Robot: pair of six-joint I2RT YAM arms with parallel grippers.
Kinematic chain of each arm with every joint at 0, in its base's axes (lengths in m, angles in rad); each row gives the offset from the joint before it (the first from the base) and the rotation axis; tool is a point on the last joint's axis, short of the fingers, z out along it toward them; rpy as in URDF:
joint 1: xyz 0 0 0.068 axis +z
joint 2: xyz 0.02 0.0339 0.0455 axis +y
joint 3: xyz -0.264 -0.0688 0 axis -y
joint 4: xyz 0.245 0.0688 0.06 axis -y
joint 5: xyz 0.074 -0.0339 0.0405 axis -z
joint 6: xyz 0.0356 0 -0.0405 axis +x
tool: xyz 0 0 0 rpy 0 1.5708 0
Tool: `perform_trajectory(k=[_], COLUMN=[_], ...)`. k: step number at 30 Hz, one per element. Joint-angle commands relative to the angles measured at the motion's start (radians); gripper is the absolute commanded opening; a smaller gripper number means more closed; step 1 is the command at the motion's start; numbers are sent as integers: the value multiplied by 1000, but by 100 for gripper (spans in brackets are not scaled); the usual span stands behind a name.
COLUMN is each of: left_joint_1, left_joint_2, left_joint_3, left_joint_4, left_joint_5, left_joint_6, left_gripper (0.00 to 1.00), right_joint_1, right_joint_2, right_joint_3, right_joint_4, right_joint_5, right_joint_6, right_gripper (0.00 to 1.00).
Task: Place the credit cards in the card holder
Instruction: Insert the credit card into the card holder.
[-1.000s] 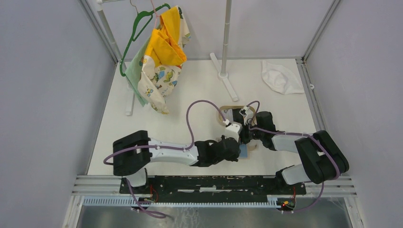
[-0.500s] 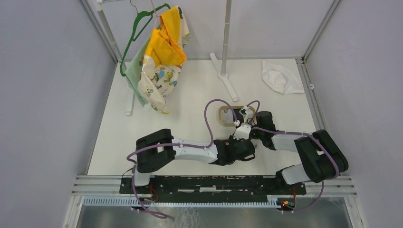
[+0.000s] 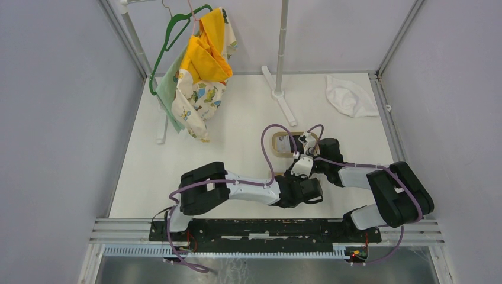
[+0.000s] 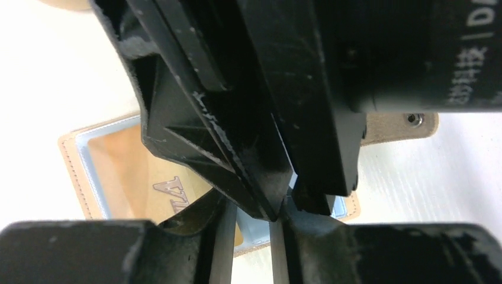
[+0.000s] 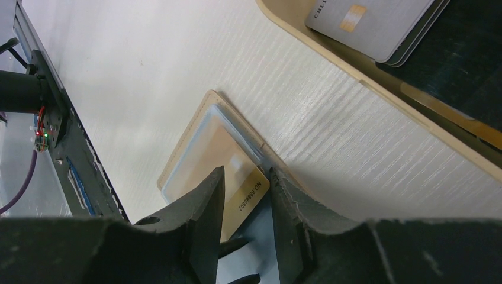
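Observation:
The tan card holder [image 5: 185, 139] lies open on the table, snap tab [image 4: 402, 121] to one side. A gold credit card [image 5: 248, 195] sits partly inside its clear pocket, one end sticking out; the left wrist view shows the same gold card [image 4: 136, 171]. My right gripper [image 5: 247, 177] stands open, tips down on the holder, the card's end flat between them. My left gripper [image 4: 251, 228] is close beside it, jaws slightly apart with nothing between them. Both grippers, left [image 3: 308, 190] and right [image 3: 302, 168], hide the holder from above. More grey credit cards [image 5: 373, 23] lie in the tray.
The oval tan tray [image 3: 277, 144] sits just beyond the grippers. A clothes rack with a green hanger and garments [image 3: 198, 71] stands back left, a post base [image 3: 283, 100] at back centre, a white cloth [image 3: 349, 96] back right. The metal rail [image 3: 266, 228] runs along the near edge.
My left arm has lowered its gripper beside the right one over the card holder, and its jaws have parted slightly. The right arm has not moved.

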Motion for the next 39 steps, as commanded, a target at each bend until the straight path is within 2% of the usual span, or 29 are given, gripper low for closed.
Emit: perform_trajectory(k=[1,9,13,15,18,23,28,33,36,39], left_joint_1=[-2,-1,1,0,0,0,-1,28,140,252], left_joint_2=[14,-12,-28,-42,-86,-197,-319,-451,-537,-608], left_joint_3=[48,31,19,12,-19,-118,-245,-385,-508,-617], left_joint_4=[-79,-94,-97,-90,-37,119,238,254,360,478], left_joint_5=[-114,-161,-167,-165,-116,40,157,104,261,437], left_joint_6=[-85,-91,-91,-84,-24,107,217,269,280,274], left_gripper=[34,44,47,48,50,53,53,58,59,62], right_joint_1=[-1,-1,-7,-13,-29,-51,-63,-65,-65,-59], right_joint_2=[10,1,-18,-36,-57,-114,-197,-293,-353,-357], right_joint_3=[16,23,36,43,63,113,148,212,170,136], right_joint_4=[-21,-33,-49,-60,-87,-172,-274,-486,-565,-619], right_joint_5=[24,27,21,14,-10,-71,-158,-181,-140,-81], right_joint_6=[-22,-35,-55,-71,-111,-240,-451,-842,-1148,-1324], right_gripper=[40,45,51,58,68,77,78,79,78,75])
